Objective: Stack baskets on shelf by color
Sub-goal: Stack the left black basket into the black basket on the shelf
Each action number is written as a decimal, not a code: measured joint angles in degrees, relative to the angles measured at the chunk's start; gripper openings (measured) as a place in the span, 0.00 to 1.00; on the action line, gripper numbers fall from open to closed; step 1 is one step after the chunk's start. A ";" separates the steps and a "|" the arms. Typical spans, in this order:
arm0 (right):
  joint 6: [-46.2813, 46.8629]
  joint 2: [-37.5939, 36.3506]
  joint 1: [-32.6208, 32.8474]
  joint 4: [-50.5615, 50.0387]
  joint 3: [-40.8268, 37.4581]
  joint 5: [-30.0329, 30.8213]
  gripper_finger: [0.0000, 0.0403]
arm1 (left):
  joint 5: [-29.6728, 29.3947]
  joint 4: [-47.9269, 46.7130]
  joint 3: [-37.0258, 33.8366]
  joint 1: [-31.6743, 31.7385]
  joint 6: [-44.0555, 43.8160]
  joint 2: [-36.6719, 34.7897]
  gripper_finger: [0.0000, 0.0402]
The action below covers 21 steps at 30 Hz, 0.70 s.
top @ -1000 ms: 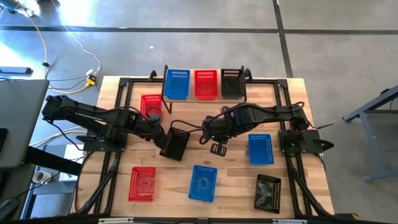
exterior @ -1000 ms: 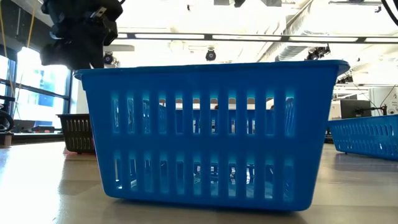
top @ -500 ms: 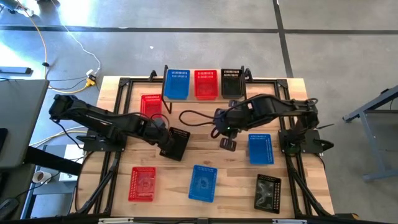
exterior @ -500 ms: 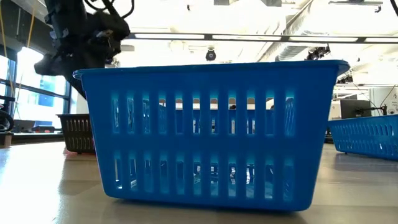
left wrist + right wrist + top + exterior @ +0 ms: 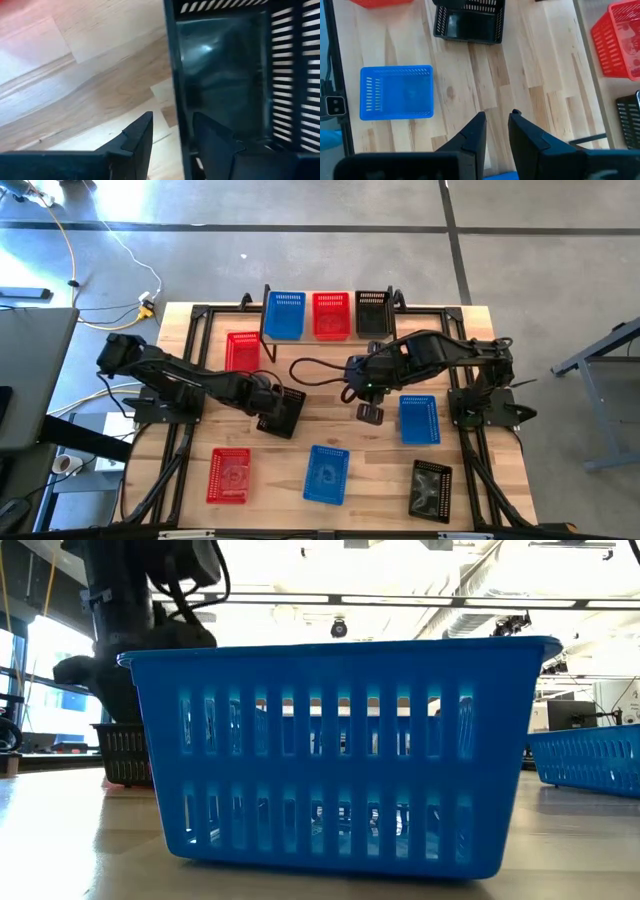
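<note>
Since a sec ago the right gripper [image 5: 371, 413] has pulled back toward its own side; the left gripper [image 5: 268, 402] has dropped onto the black basket [image 5: 284, 411] mid-table. Left fingers [image 5: 137, 137] straddle the basket's wall, one outside, one inside, part open, not yet clamped. Right gripper hangs over bare wood w/ a narrow gap, holding nothing. Shelf [image 5: 330, 337] is well beyond both, w/ a blue, a red & a black basket on it. Risk: thin-wall grip is off-centre, so the basket could tilt or slip on lift.
</note>
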 joint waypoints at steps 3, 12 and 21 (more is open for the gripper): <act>0.02 0.00 -0.02 0.00 0.00 -1.83 0.17 | 0.27 0.04 0.02 0.39 0.00 1.45 0.32; 1.60 -0.07 1.86 0.02 -6.06 -0.51 0.17 | 0.35 3.91 0.04 0.81 1.46 2.92 0.20; 7.27 -0.13 3.20 -0.01 -16.02 0.78 0.17 | -0.04 4.95 0.04 0.81 2.62 2.90 0.03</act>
